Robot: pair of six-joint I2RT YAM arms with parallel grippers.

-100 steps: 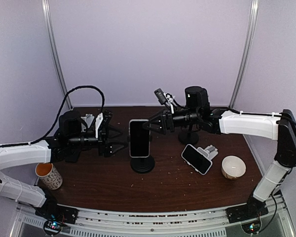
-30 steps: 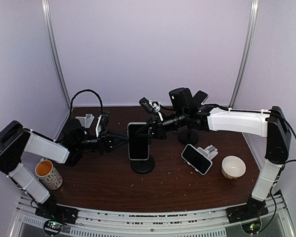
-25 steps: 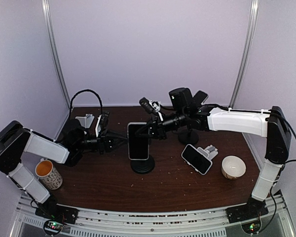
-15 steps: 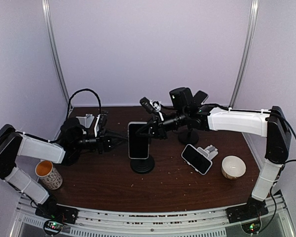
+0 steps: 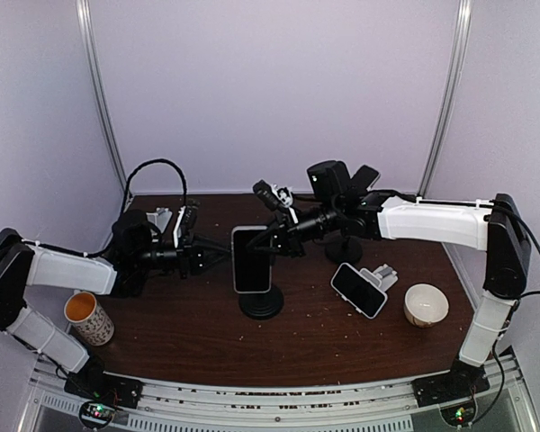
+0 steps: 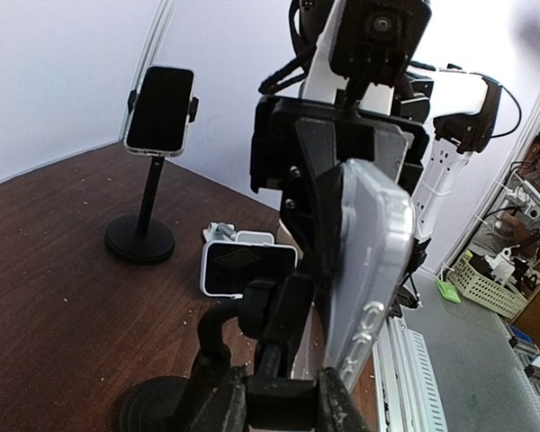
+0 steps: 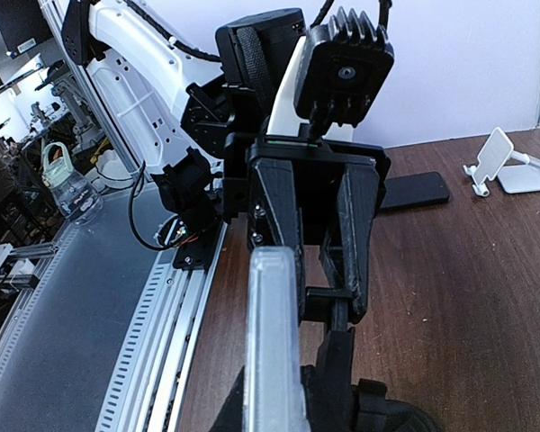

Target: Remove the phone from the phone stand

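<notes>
The phone [image 5: 252,259], in a clear case, stands upright on the black phone stand [image 5: 260,301] at mid table. My right gripper [image 5: 268,241] comes in from the right and is shut on the phone's edge. In the right wrist view, the phone's edge [image 7: 274,342] runs up between my right gripper [image 7: 275,409] fingers. My left gripper [image 5: 218,257] reaches in from the left behind the phone. In the left wrist view, my left gripper [image 6: 283,400] is shut on the stand's black clamp block [image 6: 283,382], with the phone [image 6: 369,261] just to its right.
A second phone on a tall stand [image 5: 343,249] is behind the right arm. A phone leans on a white folding stand [image 5: 358,289], with a white bowl [image 5: 426,304] beside it. A paper cup [image 5: 89,320] sits front left. Another white stand [image 5: 155,219] is back left.
My left arm's elbow has swung higher at the far left while its gripper stays at the stand. The right gripper has moved and shut on the phone, which has barely moved.
</notes>
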